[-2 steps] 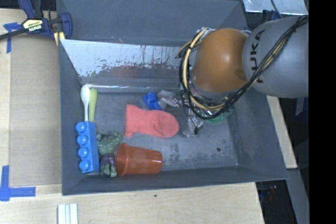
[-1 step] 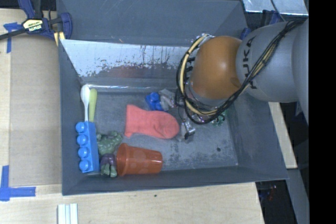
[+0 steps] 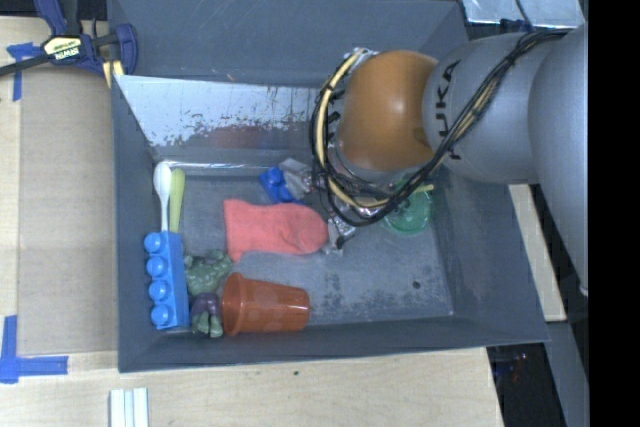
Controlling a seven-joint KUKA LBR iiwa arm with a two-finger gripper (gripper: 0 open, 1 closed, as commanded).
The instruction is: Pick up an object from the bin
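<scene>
Pincer [image 3: 336, 237] low in the grey bin [image 3: 480, 285]
A pink cloth [image 3: 272, 227] lies just left of the pincer, at its tip. A red cup [image 3: 265, 306] lies on its side further down and left. A small green thing [image 3: 411, 214] sits just right. I cannot tell if the pincer is wide or narrow.

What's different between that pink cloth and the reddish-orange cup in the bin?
The pink cloth lies flat and limp in the middle; the reddish-orange cup is stiff, tipped on its side by the near wall. The cloth's right end is next to the gripper; the cup lies apart from it. Both rest on the bin floor.
</scene>
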